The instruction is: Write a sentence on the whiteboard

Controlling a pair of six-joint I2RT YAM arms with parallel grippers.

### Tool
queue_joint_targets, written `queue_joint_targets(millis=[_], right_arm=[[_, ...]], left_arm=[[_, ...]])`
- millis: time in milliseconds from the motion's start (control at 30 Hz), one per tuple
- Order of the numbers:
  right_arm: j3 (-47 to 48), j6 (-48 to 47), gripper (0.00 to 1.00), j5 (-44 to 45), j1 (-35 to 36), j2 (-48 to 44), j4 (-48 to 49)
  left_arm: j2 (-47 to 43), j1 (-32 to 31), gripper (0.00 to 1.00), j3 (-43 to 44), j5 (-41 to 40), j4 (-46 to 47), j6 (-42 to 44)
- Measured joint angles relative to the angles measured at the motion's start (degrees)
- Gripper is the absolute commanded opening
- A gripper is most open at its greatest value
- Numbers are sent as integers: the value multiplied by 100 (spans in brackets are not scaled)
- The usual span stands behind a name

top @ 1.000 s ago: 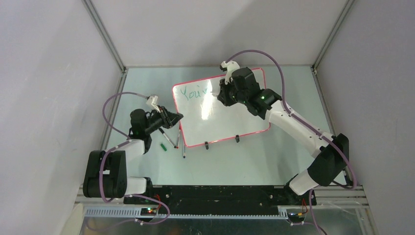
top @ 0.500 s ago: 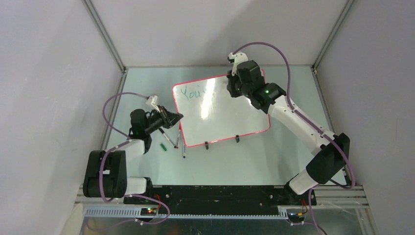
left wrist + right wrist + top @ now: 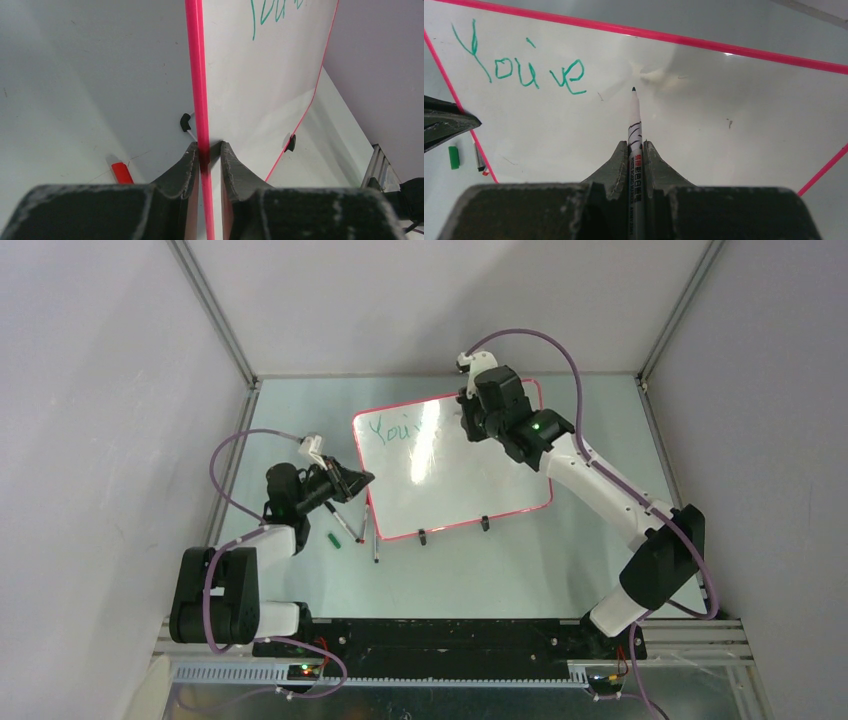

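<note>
The whiteboard [image 3: 455, 475] stands tilted on the table, white with a red-pink rim. Teal-green writing [image 3: 519, 67] reads "You've" near its far left corner; it also shows in the top view [image 3: 395, 430]. My left gripper [image 3: 209, 146] is shut on the board's left rim [image 3: 197, 75], seen at its edge in the top view [image 3: 362, 480]. My right gripper [image 3: 636, 145] is shut on a white marker [image 3: 635, 125]. The marker's dark tip [image 3: 633, 89] points at the board, right of the writing; contact cannot be told. In the top view the right gripper [image 3: 468, 425] hovers over the board's far part.
Two black clip feet [image 3: 452, 530] sit on the board's near edge. A green cap [image 3: 334, 539], a red-ended marker [image 3: 120, 172] and other pens [image 3: 366, 535] lie on the table left of the board. Grey enclosure walls stand on the left, right and far sides.
My right gripper moved right and away along the board's far part, then shifted slightly back left. The left arm has not moved.
</note>
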Motion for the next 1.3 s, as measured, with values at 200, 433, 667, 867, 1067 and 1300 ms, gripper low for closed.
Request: queue_joint_targets(millis=[200, 433, 667, 867, 1067, 1300], right_arm=[[-15, -22, 0, -11, 173, -4, 4], [-310, -9, 0, -81, 452, -107, 17], [-400, 28, 0, -114, 859, -114, 13], [-400, 72, 0, -85, 1051, -111, 4], [-400, 74, 0, 162, 1172, -81, 0], [-398, 2, 0, 431, 1060, -68, -35]], left_arm=[[0, 0, 0, -52, -26, 103, -11], [0, 0, 0, -57, -28, 118, -42], [0, 0, 0, -57, -28, 118, -52], [0, 0, 0, -57, -31, 118, -52], [0, 0, 0, -57, -44, 109, -57], [0, 0, 0, -57, -52, 105, -55]])
